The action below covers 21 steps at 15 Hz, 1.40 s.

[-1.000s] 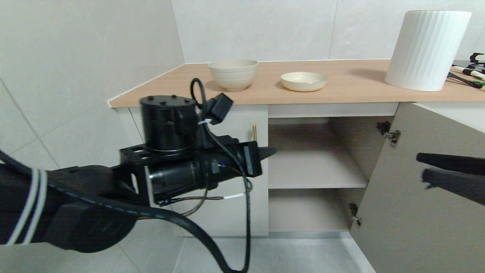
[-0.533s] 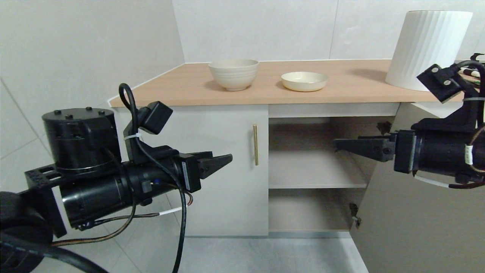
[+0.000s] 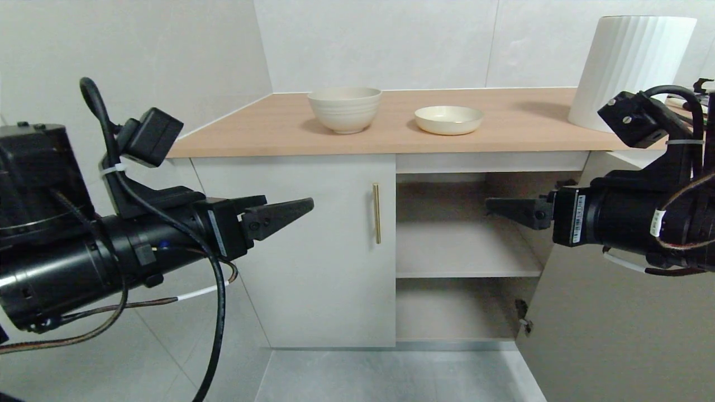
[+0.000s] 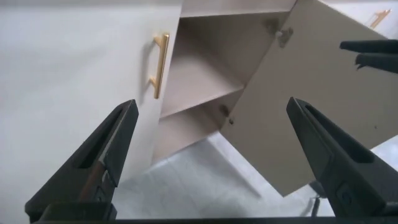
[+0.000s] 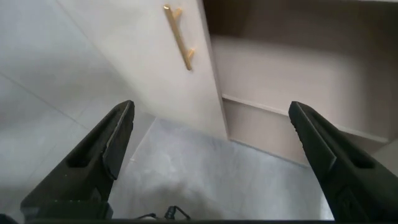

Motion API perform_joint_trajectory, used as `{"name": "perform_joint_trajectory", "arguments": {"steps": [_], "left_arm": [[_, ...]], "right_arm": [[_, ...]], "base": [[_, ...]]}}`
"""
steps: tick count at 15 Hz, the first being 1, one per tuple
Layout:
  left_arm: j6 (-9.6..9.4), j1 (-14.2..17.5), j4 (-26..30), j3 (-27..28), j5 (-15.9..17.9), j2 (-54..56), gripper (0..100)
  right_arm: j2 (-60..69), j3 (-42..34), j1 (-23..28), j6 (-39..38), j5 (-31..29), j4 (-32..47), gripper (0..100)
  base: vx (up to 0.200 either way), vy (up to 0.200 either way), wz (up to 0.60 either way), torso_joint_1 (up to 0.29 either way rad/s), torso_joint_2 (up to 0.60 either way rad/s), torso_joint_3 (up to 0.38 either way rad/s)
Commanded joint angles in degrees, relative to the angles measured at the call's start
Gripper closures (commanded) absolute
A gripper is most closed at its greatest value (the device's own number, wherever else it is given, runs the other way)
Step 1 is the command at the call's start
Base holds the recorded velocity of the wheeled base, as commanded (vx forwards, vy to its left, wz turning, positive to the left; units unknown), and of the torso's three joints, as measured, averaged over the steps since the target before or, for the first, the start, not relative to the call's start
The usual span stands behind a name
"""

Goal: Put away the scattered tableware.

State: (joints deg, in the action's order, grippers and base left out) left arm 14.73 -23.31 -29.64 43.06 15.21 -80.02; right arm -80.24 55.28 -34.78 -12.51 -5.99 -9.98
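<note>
Left gripper (image 3: 296,207) and right gripper (image 3: 497,206), each with jaws spread wide and holding nothing, both level with the upper compartment of the open pale cupboard (image 3: 463,245). The left one hangs in front of the closed door beside the cupboard, short of its slim brass handle (image 3: 376,213). The right one hangs at the cupboard's mouth, by the swung-out door (image 3: 603,324). The tableware lies above both pairs of jaws, on the light wooden worktop (image 3: 525,125) that caps the cupboard: the shallow cream dish (image 3: 448,119) directly over the cupboard's opening, the ribbed cream bowl (image 3: 344,109) over the closed door beside it. Judged from this, the right arm is nearer the dish and the left nearer the bowl. Both pieces are round, so neither has a long axis to align with; either pick calls for a rise above the worktop edge first
</note>
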Motion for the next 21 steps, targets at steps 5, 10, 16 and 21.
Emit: {"name": "perform_joint_trajectory", "arguments": {"steps": [5,10,16,21], "left_arm": [[-0.05,2.0,2.7,2.0,-0.2,1.4,0],[-0.05,2.6,2.7,2.3,-0.2,1.2,0],[0.04,2.7,2.3,2.4,-0.4,1.4,0],[0.22,2.7,2.3,2.4,-0.4,1.4,0]], "right_arm": [[-0.6,1.1,-0.6,-0.1,-0.5,0.0,0],[-1.7,1.3,-1.0,-0.1,-0.4,0.1,0],[-1.8,0.6,-1.1,-1.3,-0.4,-6.5,0],[-1.7,0.2,-1.1,-1.4,-0.4,-6.8,0]], "base": [[0.08,0.0,0.0,0.001,0.0,0.002],[0.2,0.0,0.0,0.005,0.0,0.0],[0.067,0.0,0.0,-0.001,0.0,0.001],[0.0,0.0,0.0,0.0,0.0,0.0]]}}
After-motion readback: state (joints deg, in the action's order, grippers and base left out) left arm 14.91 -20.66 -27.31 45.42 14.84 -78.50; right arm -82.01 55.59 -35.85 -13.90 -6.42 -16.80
